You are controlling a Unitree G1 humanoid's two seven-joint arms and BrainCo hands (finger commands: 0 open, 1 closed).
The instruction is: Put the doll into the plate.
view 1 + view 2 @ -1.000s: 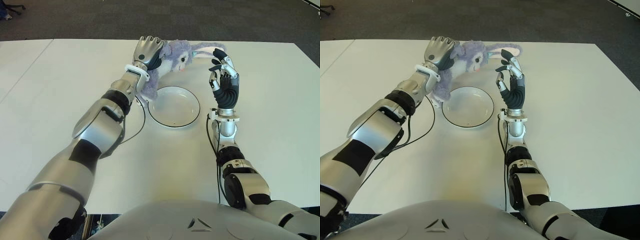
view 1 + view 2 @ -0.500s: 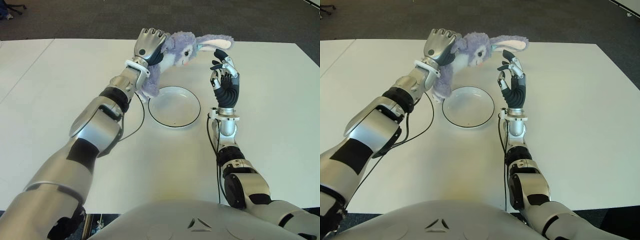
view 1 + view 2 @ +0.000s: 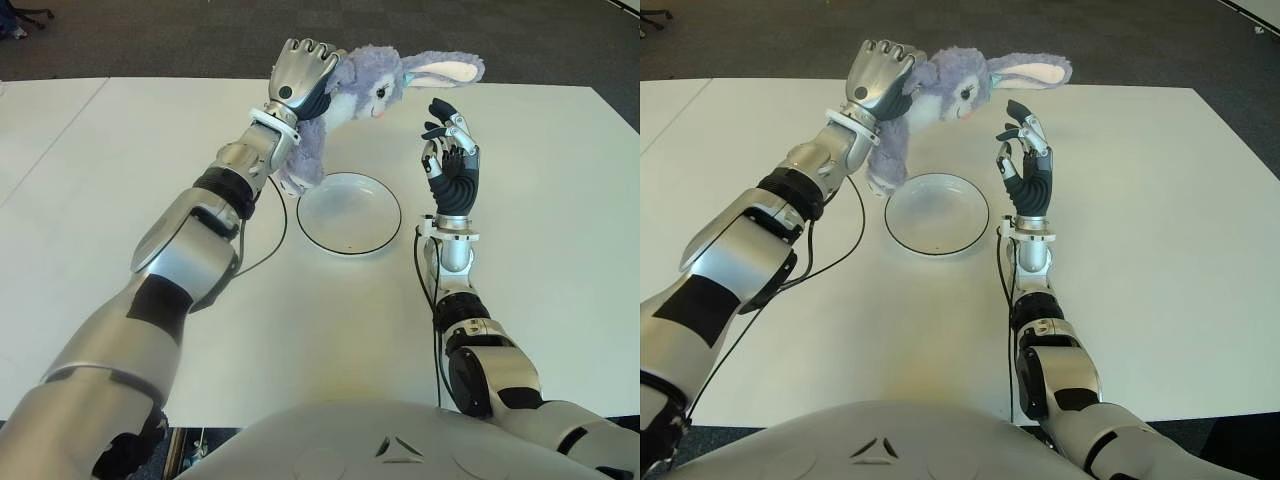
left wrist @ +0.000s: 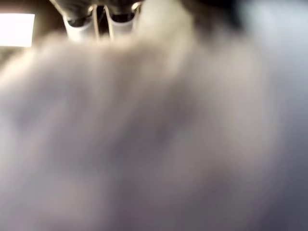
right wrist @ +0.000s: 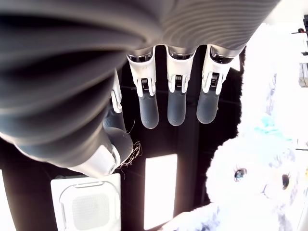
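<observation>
Left robot hand (image 3: 303,72) is clamped on the doll (image 3: 372,92), fingers curled over its back, upper centre of the left eye view. Doll is a purple plush rabbit, held up off the tabletop (image 3: 560,250); head and one long ear stick out toward the right of frame, body hangs down below my wrist. My left wrist view is filled with blurry fur, which fits a firm grab.

Plate (image 3: 349,213) sits centre frame, white with a dark rim, nothing in it. Doll's lower end shows just beside the plate's upper-left rim; head shows above the far rim. So it isn't over the middle of the plate yet.

Right robot hand (image 3: 449,160) stands upright to the right of the plate, fingers loosely spread, holding nothing. Right wrist view shows its fingers (image 5: 177,103) apart, with the doll's face beyond them.

Progress, my call: pick-up done, doll lifted. Left to do: carry it toward frame centre over the plate, lower it, let go. Roughly halfway.
</observation>
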